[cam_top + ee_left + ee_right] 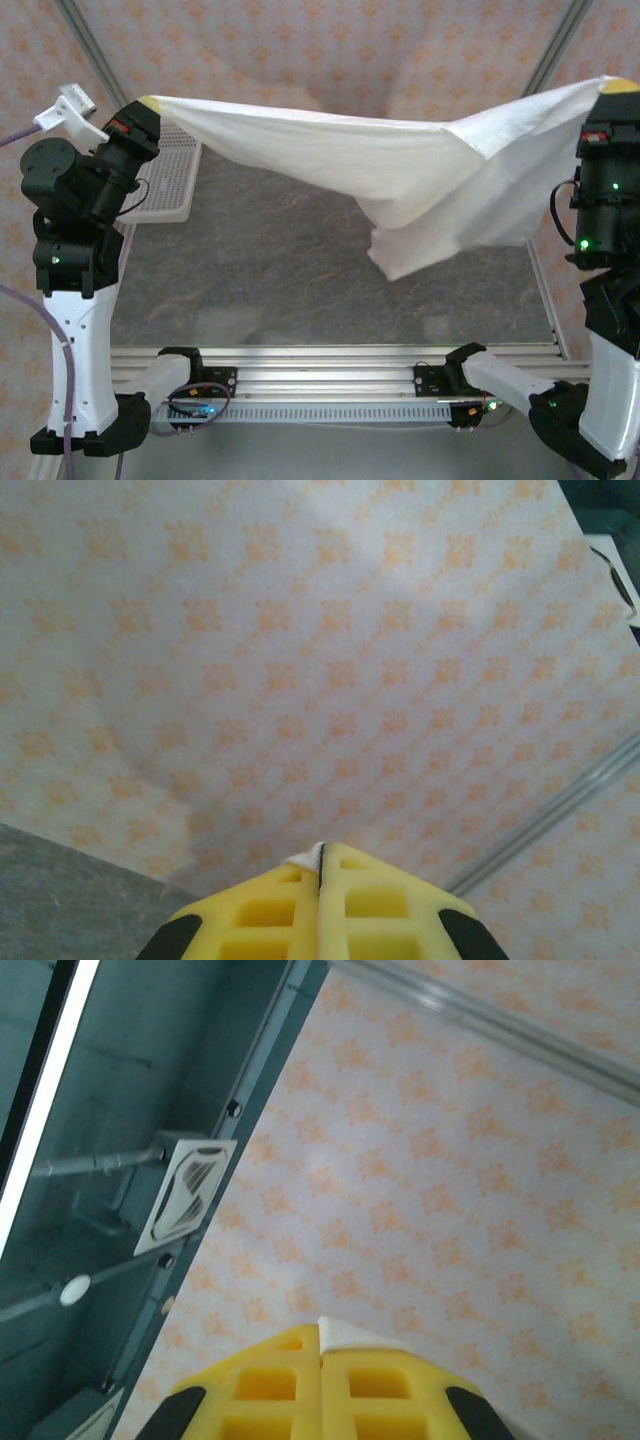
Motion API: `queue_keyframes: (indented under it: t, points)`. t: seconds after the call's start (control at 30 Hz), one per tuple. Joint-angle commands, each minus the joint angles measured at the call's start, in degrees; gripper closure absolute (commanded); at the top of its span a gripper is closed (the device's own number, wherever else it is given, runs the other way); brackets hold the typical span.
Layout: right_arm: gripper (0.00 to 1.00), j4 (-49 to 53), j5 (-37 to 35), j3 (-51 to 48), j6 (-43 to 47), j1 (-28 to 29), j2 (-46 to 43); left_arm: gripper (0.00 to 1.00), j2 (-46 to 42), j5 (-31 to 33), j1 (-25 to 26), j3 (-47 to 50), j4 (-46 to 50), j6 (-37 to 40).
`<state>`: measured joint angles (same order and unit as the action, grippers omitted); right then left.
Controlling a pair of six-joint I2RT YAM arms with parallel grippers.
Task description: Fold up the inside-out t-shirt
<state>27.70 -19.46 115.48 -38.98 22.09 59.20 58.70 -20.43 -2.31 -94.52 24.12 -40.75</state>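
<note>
The off-white inside-out t-shirt [400, 160] hangs stretched in the air between both arms, well above the grey table [300, 270]. Its lower part sags in a loose flap at centre right. My left gripper [150, 103] is raised at the upper left, shut on one corner of the shirt. A white tip of cloth [308, 858] pokes out between its yellow fingers [270, 905]. My right gripper [618, 86] is raised at the upper right, shut on the other corner. A white cloth edge [350, 1336] sticks up from its closed fingers [380, 1385].
A white mesh basket [170, 180] sits at the table's left edge behind the left arm. Patterned curtain walls [330, 40] enclose the back. A metal rail [330, 360] runs along the near table edge.
</note>
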Motion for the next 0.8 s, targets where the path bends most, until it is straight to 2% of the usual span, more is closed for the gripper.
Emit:
queue_keyframes:
  t: [0.0,0.2,0.37,0.77]
  points:
    - [1.00,1.0,6.3,6.6,2.3,0.1,2.9,1.00,-2.2,-2.9,-0.6,-2.5,-4.7,-0.4]
    - [1.00,1.2,11.6,13.5,1.7,0.1,4.4,1.00,-6.6,2.2,-0.6,-6.2,-1.4,5.9]
    - [1.00,0.1,16.0,14.8,-0.3,0.1,2.9,1.00,-9.9,3.4,-0.6,-7.9,-1.0,8.9]
    - [1.00,-0.5,16.6,14.2,-0.6,0.0,0.2,1.00,-12.7,3.5,-0.6,-7.5,-0.8,9.8]
